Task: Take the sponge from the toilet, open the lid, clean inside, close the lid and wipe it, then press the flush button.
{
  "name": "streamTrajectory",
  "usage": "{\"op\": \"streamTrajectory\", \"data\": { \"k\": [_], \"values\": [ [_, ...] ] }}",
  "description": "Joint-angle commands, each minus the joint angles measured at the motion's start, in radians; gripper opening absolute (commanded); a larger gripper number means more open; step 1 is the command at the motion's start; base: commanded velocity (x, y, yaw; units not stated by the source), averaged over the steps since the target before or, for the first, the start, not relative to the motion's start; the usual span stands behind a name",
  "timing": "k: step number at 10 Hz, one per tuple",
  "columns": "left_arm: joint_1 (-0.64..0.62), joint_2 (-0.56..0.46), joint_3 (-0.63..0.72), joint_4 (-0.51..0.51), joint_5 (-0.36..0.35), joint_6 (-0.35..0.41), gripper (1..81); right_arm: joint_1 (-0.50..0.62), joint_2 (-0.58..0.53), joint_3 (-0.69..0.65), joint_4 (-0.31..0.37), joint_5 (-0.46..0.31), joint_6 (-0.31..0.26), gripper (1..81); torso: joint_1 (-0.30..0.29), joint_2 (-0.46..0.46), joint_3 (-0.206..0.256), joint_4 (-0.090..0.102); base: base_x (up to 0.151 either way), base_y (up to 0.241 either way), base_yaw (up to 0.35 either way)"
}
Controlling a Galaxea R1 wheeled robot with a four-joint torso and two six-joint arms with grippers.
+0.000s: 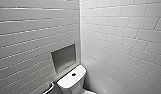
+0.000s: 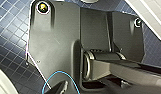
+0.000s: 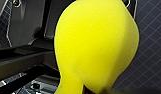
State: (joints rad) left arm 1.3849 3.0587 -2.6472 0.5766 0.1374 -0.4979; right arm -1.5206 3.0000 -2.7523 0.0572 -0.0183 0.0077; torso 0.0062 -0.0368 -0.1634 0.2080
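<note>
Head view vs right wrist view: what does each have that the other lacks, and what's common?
Head view alone: white tiled walls meeting at a corner, a recessed niche, and the toilet tank with its flush button on top.
Right wrist view alone: the yellow sponge, close up, pinched narrow at one end and up off the dark blue tiled floor, plus the robot's own dark plate.
Shared: nothing I can match across the two.

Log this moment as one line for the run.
right gripper: shut on sponge | toilet: flush button on top, low in head view | wall niche above it | floor: dark blue tiles
</note>
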Motion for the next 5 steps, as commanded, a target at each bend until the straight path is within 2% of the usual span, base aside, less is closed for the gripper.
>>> {"op": "streamTrajectory", "data": {
  "k": [1,2,5],
  "values": [
    [-0.048,0.003,0.004,-0.004,0.053,0.002,81.1,0.032,-0.004,-0.001,-0.002,-0.066,0.003,1.0,0.000,0.000,0.000,0.000,0.079,0.000,0.000],
    [-0.049,0.002,0.004,-0.003,0.051,0.002,81.1,0.030,-0.004,0.000,-0.002,-0.066,0.003,1.0,0.000,0.000,0.000,0.000,0.071,0.000,0.000],
    [-0.048,-0.007,0.010,-0.006,0.051,0.001,81.1,0.016,-0.010,0.004,-0.014,-0.077,-0.006,1.0,0.001,0.000,0.000,0.000,0.000,0.000,0.000]
  ]
}}
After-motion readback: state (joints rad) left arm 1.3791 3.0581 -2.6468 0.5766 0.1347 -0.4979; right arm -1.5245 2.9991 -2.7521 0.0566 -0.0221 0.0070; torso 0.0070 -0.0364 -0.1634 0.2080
